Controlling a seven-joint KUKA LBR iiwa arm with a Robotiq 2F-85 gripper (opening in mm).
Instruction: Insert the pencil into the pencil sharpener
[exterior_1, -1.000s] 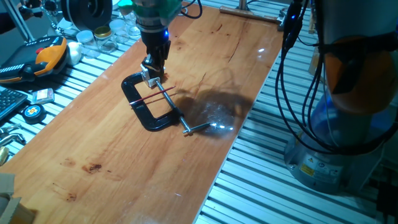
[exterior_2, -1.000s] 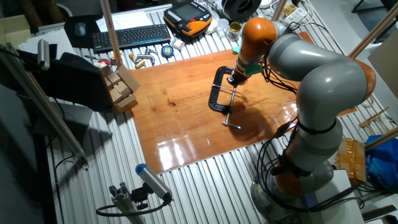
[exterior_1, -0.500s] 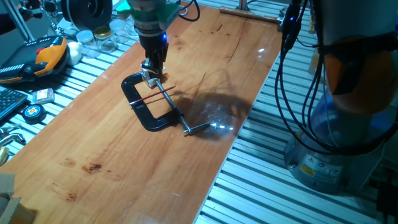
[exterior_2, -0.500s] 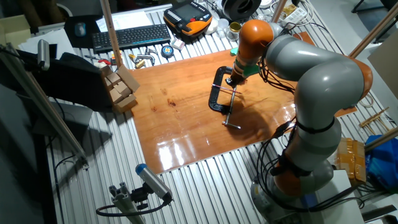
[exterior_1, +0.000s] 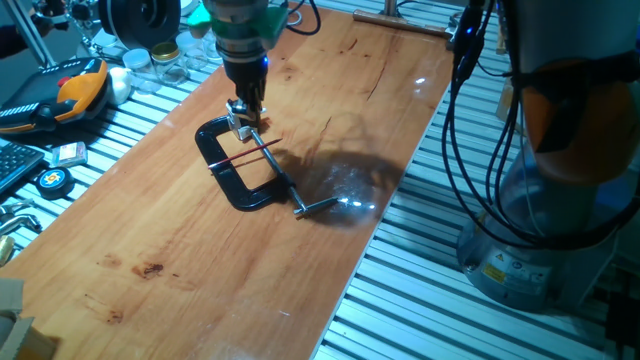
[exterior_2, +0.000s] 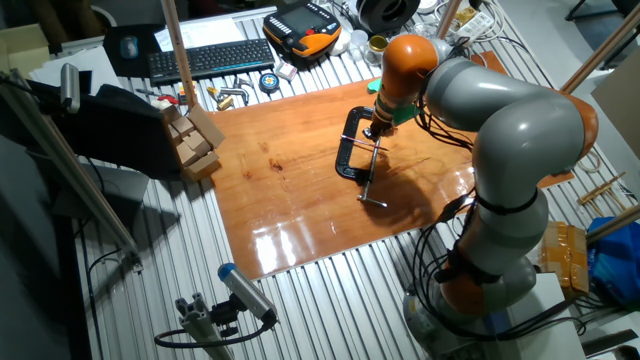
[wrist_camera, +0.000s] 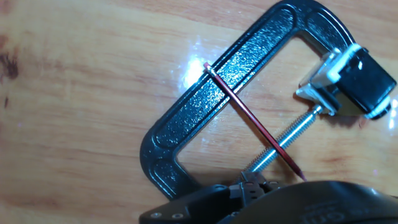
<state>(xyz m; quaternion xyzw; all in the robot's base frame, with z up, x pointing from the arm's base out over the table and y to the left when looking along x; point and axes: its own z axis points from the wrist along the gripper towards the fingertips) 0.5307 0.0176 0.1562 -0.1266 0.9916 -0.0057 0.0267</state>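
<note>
Cluttered metal benches with a keyboard (exterior_2: 212, 58), jars and tools ring the long wooden surface (exterior_1: 190, 270), where a big black clamp (exterior_1: 226, 170) lies flat near the middle. Across the clamp rests the pencil (wrist_camera: 252, 122), a thin red stick that leans on the clamp's back bar at one end and crosses over the shiny screw rod (wrist_camera: 283, 143) at the other, dark tip pointing toward the hand camera's lower edge. The pencil sharpener (wrist_camera: 348, 83), a small silver-and-black block, sits pinched between the end of the screw and the clamp's far jaw, so it is fixed in place and well apart from the pencil's tip.

From the fixed views the claw (exterior_1: 243, 115) hangs right over the sharpener end of the clamp, close above it. Its fingers are closed; in the hand view only a dark housing shows along the bottom, and nothing seems to be held.

The pencil looks untouched, so the task is probably at its start. The risks are plain enough. The pencil sits raised on two narrow metal edges, so a slightly off-centre pinch could roll it off or flick it away. Coming down too far could hit the screw rod or the clamp. A tilted grip would likely miss the sharpener's small hole.
</note>
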